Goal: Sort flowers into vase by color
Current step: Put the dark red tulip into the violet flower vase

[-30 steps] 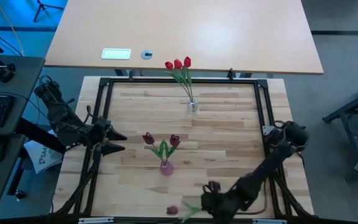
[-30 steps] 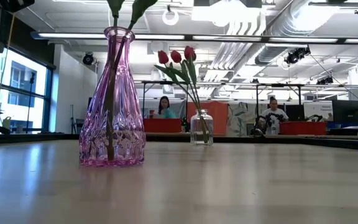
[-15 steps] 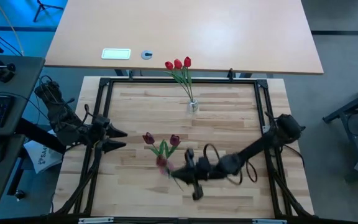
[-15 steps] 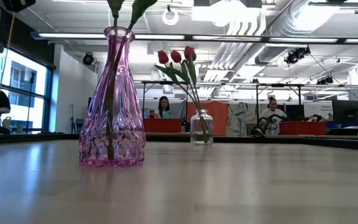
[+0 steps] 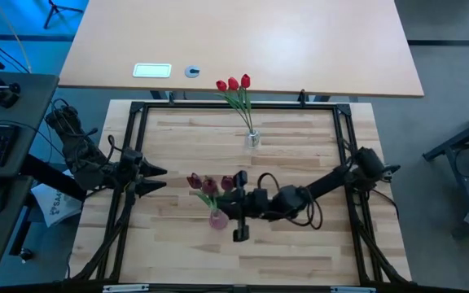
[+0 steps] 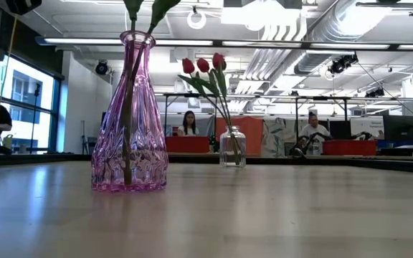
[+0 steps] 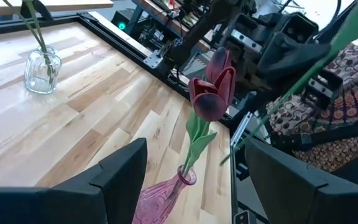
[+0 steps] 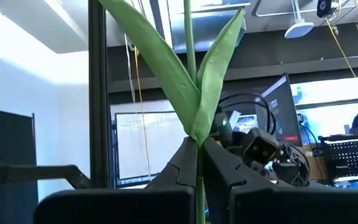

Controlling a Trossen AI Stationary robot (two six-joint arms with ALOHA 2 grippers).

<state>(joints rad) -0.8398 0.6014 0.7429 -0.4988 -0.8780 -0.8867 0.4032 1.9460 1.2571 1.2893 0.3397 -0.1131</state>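
The left gripper (image 5: 159, 178) waits at the left edge of the wooden table (image 5: 300, 252), and its two fingers stand apart with nothing between them. To the right of it, near the middle of the table, stands the pink vase (image 5: 217, 218), which holds maroon tulips (image 5: 195, 181); their heads show above it in the high view. The right gripper (image 5: 233, 203) is just beside this vase, on its right side, with the arm stretched across the table from the right edge. Its fingers (image 8: 229, 168) are closed on the green stem (image 8: 198, 180) of one more maroon flower (image 5: 240, 179), and the head of this flower is just beside the other maroon heads over the vase. Farther back, near the rear edge of the table, the clear glass vase (image 5: 253, 138) stands with three red tulips (image 5: 233, 83) inside.
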